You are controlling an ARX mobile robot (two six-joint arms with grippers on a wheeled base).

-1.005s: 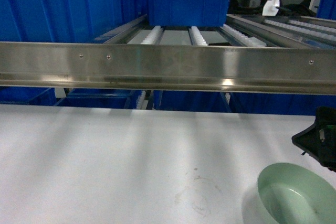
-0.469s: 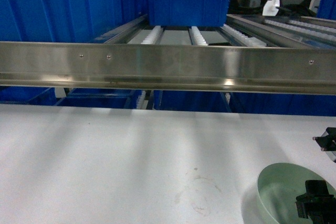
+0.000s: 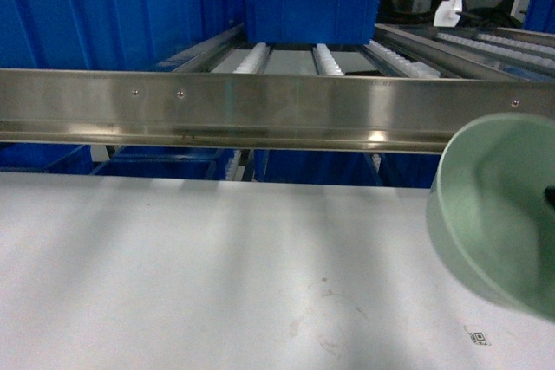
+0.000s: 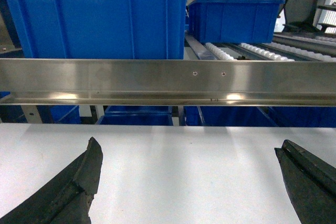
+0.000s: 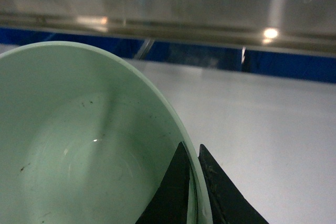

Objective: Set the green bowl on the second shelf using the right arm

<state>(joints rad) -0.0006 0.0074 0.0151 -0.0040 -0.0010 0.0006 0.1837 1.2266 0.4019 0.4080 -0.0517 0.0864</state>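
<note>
The right pincer (image 5: 193,182) clamps the green bowl's (image 3: 499,214) rim, lifted above the white table (image 3: 217,275); the left pincer (image 4: 191,182) hangs apart.

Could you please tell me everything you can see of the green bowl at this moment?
The green bowl is small, round and pale mint, smooth and glossy like plastic or ceramic, with a few dark specks inside. It is lifted off the white table and tilted, its opening facing the head camera, at the right edge before the steel rail. The right gripper pinches its rim, one finger inside and one outside. Nothing else touches it.
</note>
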